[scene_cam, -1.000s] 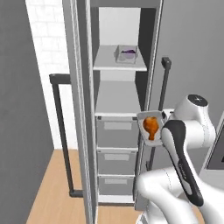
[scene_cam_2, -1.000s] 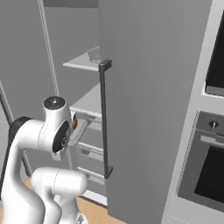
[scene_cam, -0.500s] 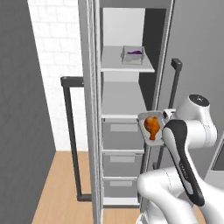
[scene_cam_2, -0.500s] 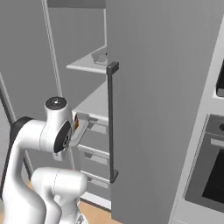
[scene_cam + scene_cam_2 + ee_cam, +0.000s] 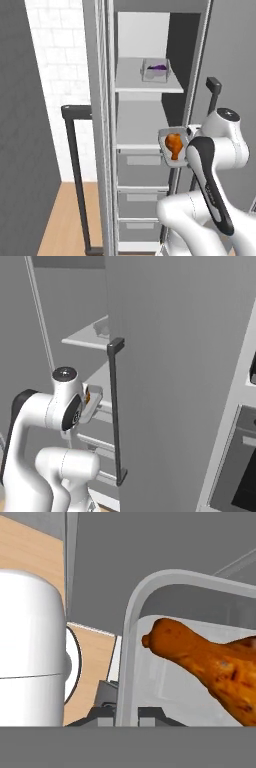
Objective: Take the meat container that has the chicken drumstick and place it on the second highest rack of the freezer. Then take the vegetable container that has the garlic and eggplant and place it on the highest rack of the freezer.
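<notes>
1. Dark jaws (image 5: 127, 713) pinch the near rim of the meat container (image 5: 131, 637), seen at the bottom of the hand view; finger tips (image 5: 150, 713) sit right at that rim, jaws pressed onto it.
2. Pale grey container (image 5: 173, 145) w/ rounded corners holds the chicken drumstick (image 5: 174, 145); orange-brown, thin end toward the upper left in the hand view (image 5: 210, 662), lying inside the tray.
3. In the left base view the container is about level, its inside seen from above, held in the air just in front of the freezer (image 5: 150, 125) opening, beside the right edge of the lower shelf board (image 5: 137, 147). Can't tell if it touches the board.
4. Right base view: container (image 5: 94, 401) peeks out just past the arm's top joint, betw. arm and freezer shelves.
5. Freezer's highest rack (image 5: 150, 85) sits above the held container; on it a second clear container (image 5: 155, 70) w/ sth dark purple inside, the eggplant (image 5: 159, 67). Garlic too small to make out.
6. Below the lower shelf board: grey drawers (image 5: 142, 197) stacked down the freezer.
7. Freezer doors stand open: left door w/ dark bar handle (image 5: 77, 170), right door w/ dark bar handle (image 5: 116, 411), the latter just right of the arm.
8. Freezer's left: white brick wall (image 5: 55, 85), wood floor (image 5: 67, 215) under it. Freezer's right in the right base view: oven front (image 5: 240, 466).
</notes>
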### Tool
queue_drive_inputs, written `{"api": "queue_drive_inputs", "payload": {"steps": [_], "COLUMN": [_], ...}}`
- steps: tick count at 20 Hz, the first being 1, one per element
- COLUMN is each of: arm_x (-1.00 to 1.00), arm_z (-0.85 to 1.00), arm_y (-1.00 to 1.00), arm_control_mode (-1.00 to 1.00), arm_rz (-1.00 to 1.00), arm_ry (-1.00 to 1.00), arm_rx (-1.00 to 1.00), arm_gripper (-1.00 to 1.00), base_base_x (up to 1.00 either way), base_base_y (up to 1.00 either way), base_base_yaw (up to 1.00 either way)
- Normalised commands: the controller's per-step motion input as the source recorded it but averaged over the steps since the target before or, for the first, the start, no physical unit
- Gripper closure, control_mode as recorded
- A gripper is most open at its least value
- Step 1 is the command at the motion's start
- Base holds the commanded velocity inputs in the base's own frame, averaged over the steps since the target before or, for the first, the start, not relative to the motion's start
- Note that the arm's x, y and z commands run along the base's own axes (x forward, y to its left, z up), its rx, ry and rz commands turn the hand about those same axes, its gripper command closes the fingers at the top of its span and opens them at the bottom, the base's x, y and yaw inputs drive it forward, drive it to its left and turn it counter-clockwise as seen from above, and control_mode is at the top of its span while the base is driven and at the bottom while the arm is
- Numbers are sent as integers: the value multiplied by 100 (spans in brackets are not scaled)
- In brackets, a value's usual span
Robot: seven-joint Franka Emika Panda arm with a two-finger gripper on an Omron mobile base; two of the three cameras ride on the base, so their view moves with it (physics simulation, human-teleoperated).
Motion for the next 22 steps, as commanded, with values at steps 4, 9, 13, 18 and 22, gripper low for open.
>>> {"api": "queue_drive_inputs", "payload": {"steps": [4,9,13,18,22], "arm_x": [0,0,0,0,4], "arm_z": [0,0,0,0,-13], "arm_y": [0,0,0,0,26], "arm_control_mode": [100,100,100,100,-100], "arm_rz": [0,0,0,0,-6], "arm_ry": [0,0,0,0,0], "arm_rx": [0,0,0,0,0], "arm_gripper": [100,100,100,100,100], "base_base_x": [39,27,17,7,0], "base_base_y": [46,16,13,24,3], "base_base_yaw": [0,-2,-3,-7,-2]}}
